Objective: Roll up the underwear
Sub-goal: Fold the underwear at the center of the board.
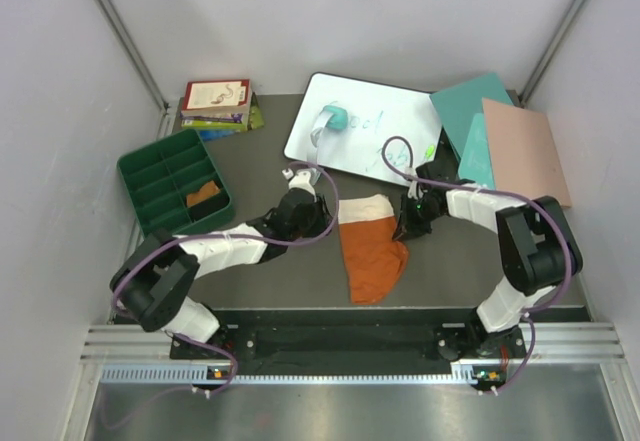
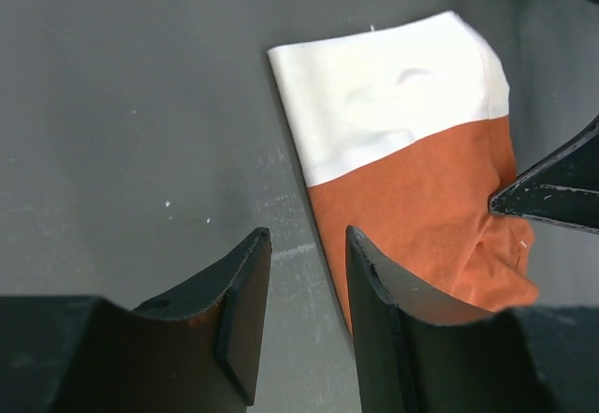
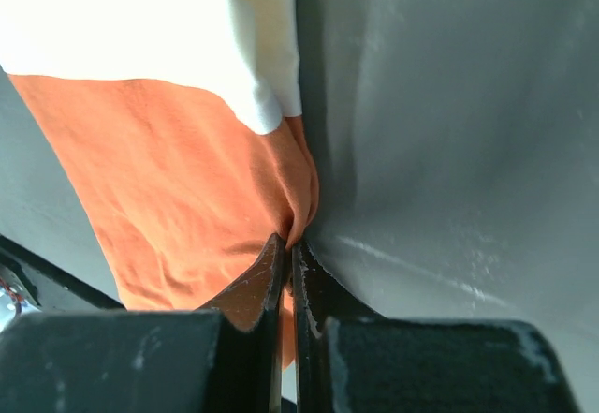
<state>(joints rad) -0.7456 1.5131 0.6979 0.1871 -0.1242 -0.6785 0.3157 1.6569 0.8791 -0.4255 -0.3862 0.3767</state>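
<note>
The rust-orange underwear [image 1: 372, 256] lies flat in the middle of the table, its cream waistband [image 1: 364, 208] at the far end. My right gripper [image 1: 405, 227] is shut on a pinched fold of its orange right edge [image 3: 298, 209], just below the waistband; its fingertips [image 3: 290, 247] meet on the cloth. My left gripper [image 1: 321, 209] is open and empty, low at the cloth's left edge; in the left wrist view [image 2: 305, 249] one finger [image 2: 374, 282] stands in front of the orange cloth [image 2: 421, 216]. A mustard-tan brief [image 1: 204, 194] lies in the green tray [image 1: 150, 166]. The black brief is out of view.
A whiteboard [image 1: 385, 131] with a teal object [image 1: 335, 118] on it lies at the back. Teal [image 1: 465, 106] and pink [image 1: 525, 151] boards lie at the back right. Books [image 1: 217, 101] are stacked at the back left. Grey walls close in both sides.
</note>
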